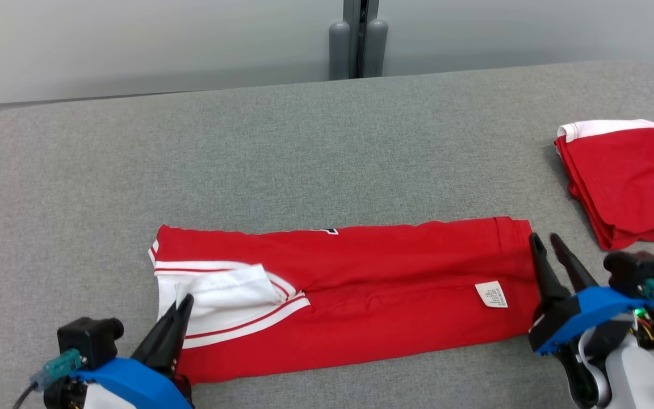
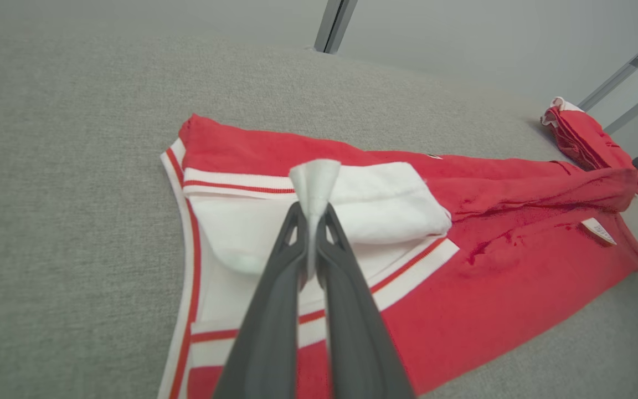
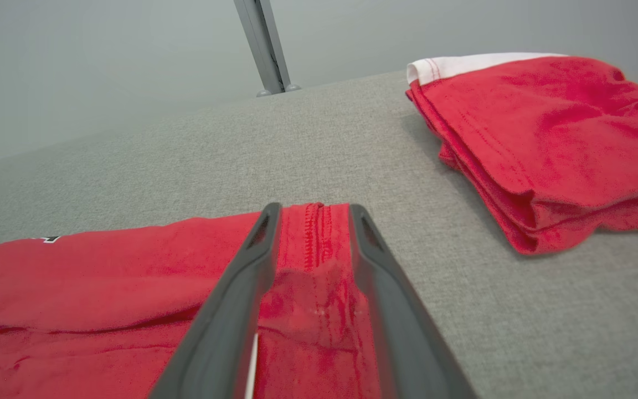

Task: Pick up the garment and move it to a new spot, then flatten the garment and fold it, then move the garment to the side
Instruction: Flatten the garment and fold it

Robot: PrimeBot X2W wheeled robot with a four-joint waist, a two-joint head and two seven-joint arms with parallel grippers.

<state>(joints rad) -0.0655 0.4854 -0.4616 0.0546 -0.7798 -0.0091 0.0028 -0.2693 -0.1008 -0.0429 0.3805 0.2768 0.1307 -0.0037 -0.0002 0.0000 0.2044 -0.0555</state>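
- Seeing garment (image 1: 389,284) lying flat as one long red strip across the near half of the desk (image 1: 304,142), with the white-and-red striped end at left and the stitched hem at right.
- Clamping left pincer (image 1: 184,301) shut on a pinch of white fabric at the garment's left end. Seeing in left wrist view a white tuft poking out past the tips of the left pincer (image 2: 312,208).
- Keeping right pincer (image 1: 544,238) at the garment's right hem, fingers parted, gripping nothing. Seeing in right wrist view the red hem of the garment (image 3: 103,266) lying in the gap of the right pincer (image 3: 313,209).
- Noting broad bare desk behind the garment, running to the far edge under the wall (image 1: 134,45).
- Noting bare desk to the left of the striped end, out to the frame edge.
- Noting only a narrow bare band in front of the garment.
- Finding room tighter at right, with a folded red pile (image 1: 628,176) sitting near the right frame edge, apart from the garment. Right pincer standing in the gap between them.
- Seeing the pile's near corner coming closest to the garment's hem, not touching.
- Counting two red textiles: one garment and one folded pile with a white band on its far side. Not resolving how many pieces make up the pile.
- Counting one white label (image 1: 491,294) on the garment, near its right end.
- Counting two pincers and one grey post (image 1: 358,40) behind the far desk edge.
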